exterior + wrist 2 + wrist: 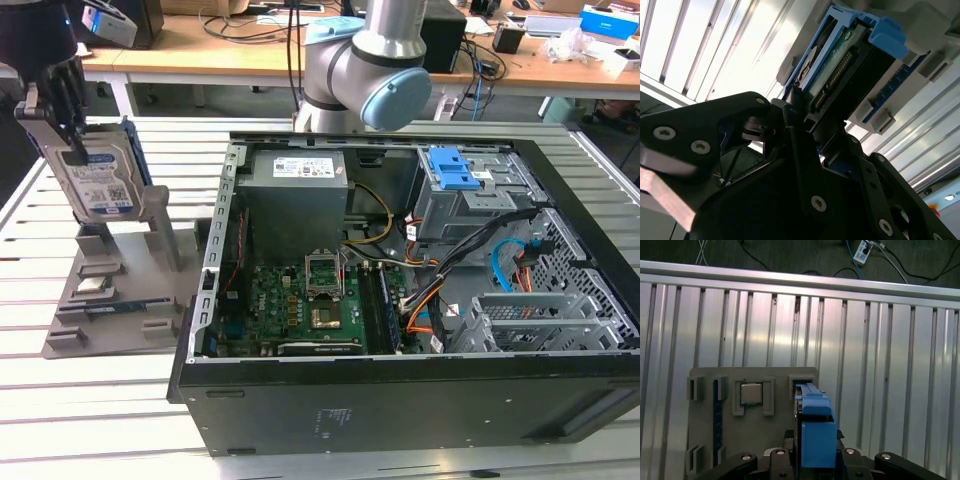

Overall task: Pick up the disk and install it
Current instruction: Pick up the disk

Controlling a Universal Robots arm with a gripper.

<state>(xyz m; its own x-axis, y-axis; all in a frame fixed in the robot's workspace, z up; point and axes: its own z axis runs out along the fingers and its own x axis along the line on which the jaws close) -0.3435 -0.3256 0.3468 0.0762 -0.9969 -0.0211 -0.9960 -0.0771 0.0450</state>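
One gripper point(66, 135), fingers clamped on the disk point(100, 185) standing upright at the grey stand point(110, 290): you should hold it vertical, drawing straight from the stand's slot.

The arm point(345, 65) is built of silver-grey metal tube sections, and its joints are closed by round pale blue caps point(396, 96). The gripper point(68, 125) is made of matt black parts. In both wrist views its black linkage plates point(740, 165) are seen to be fastened with small silver round-headed screws point(742, 458).
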